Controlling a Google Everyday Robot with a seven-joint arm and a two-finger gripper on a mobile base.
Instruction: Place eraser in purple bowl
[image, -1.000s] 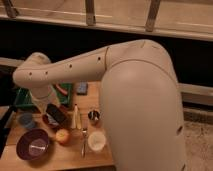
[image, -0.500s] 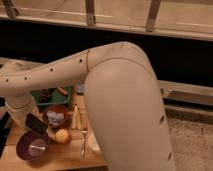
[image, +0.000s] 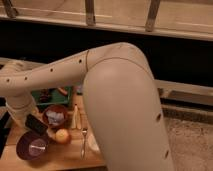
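A bulky, smooth cream-white arm (image: 120, 100) with rounded casings and a row of small dark holes ends in the gripper (image: 33, 126) beside the purple bowl (image: 31, 146).

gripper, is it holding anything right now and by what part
The gripper sits at the table's left, just above the purple bowl, shut on the eraser. It grips the black block's upper end; the lower end juts out toward the bowl.

The view is dominated by the robot's bulky white arm (image: 120, 100), its elbow raised at centre. From there a slimmer white forearm segment, dotted with small dark holes, is stretched leftward and bent downward at the wrist. The dark two-finger gripper (image: 36, 125) is held low at left, its fingers closed.
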